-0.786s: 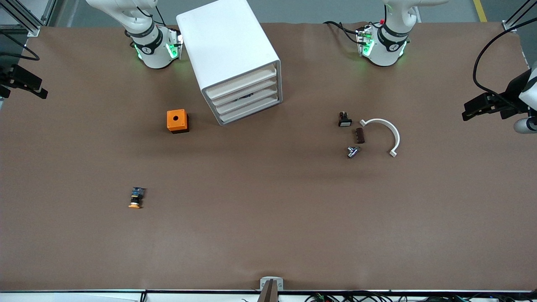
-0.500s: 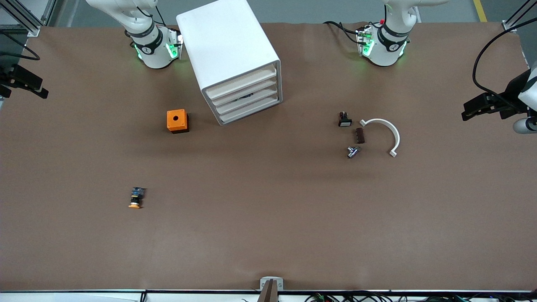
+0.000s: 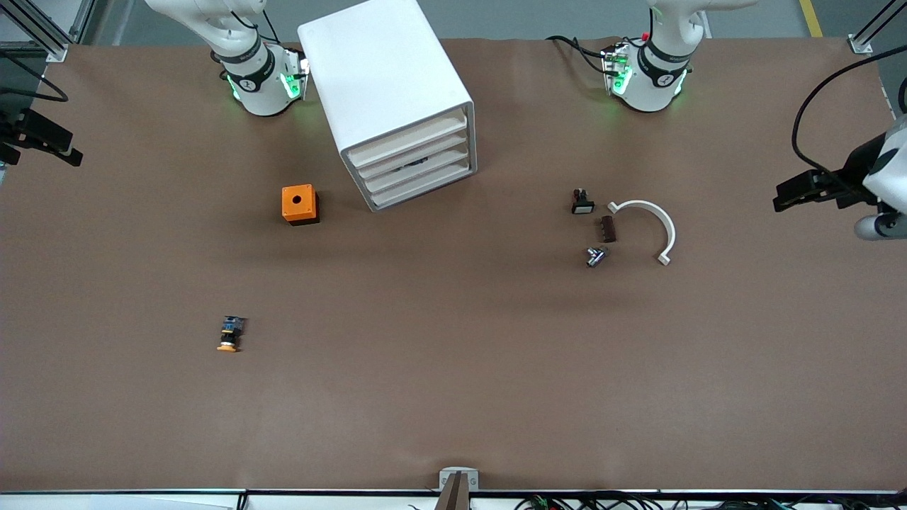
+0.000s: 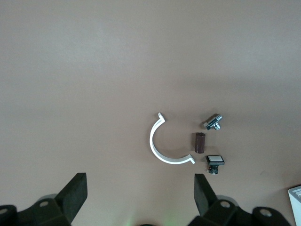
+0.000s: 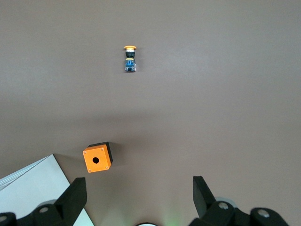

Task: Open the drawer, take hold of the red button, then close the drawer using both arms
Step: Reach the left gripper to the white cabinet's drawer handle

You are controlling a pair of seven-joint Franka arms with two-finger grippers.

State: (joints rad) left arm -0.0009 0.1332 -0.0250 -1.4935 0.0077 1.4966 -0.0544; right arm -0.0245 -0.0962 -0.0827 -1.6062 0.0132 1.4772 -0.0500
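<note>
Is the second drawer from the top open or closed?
Closed. The drawer sits level with the other three in the cabinet.

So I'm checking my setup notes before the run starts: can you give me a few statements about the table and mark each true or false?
1. All four drawers of the white cabinet are shut. True.
2. The left pincer is shut on the white curved bracket. False: it is open and empty, up over the left arm's end of the table.
3. The orange box lies on the table beside the cabinet. True.
4. The orange-capped button sits on top of the orange box. False: it lies apart on the table, nearer the front camera.
5. The right pincer is open. True.
</note>
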